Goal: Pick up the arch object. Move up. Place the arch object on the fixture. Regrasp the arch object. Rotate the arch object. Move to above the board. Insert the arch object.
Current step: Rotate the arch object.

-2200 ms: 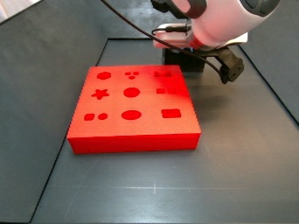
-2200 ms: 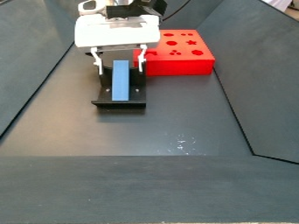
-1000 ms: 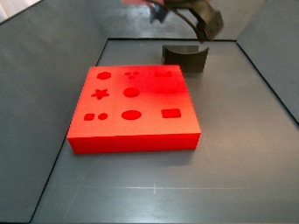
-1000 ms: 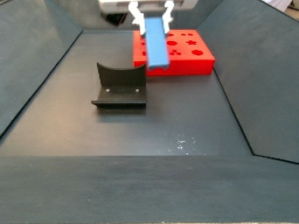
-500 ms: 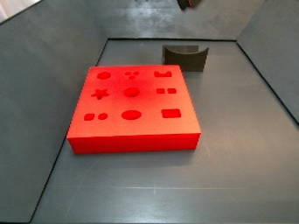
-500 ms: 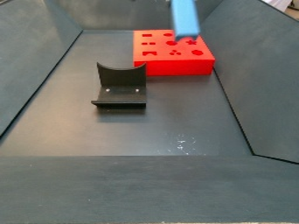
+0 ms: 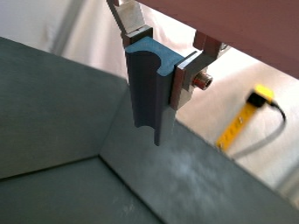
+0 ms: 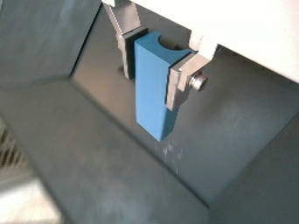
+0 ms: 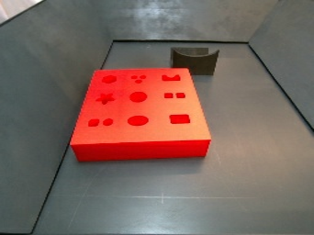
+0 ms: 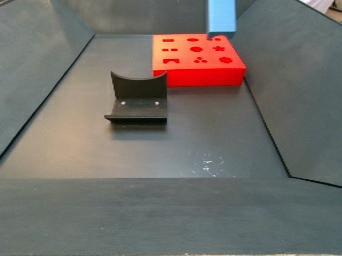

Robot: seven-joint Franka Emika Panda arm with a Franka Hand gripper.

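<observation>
In both wrist views my gripper (image 7: 162, 59) (image 8: 158, 54) is shut on the arch object (image 7: 149, 87) (image 8: 155, 87), a long blue block that hangs down from between the silver fingers (image 7: 187, 74). Its curved notch sits up between the jaws. In a side view only the block's lower end (image 10: 222, 14) shows at the top edge, high above the far side of the red board (image 10: 203, 75); the gripper itself is out of that frame. The board (image 9: 138, 147) lies flat with its cut-outs facing up. The dark fixture (image 9: 196, 59) (image 10: 136, 98) stands with nothing in its scoop.
Sloped dark walls (image 10: 54, 60) enclose the grey floor (image 9: 233, 174) on all sides. A yellow cable piece (image 7: 246, 118) lies outside the enclosure in a wrist view.
The arch object left the fixture in the gripper, rose, and travelled over towards the board. Since half a second ago it has climbed further, so only its tip stays in a side view.
</observation>
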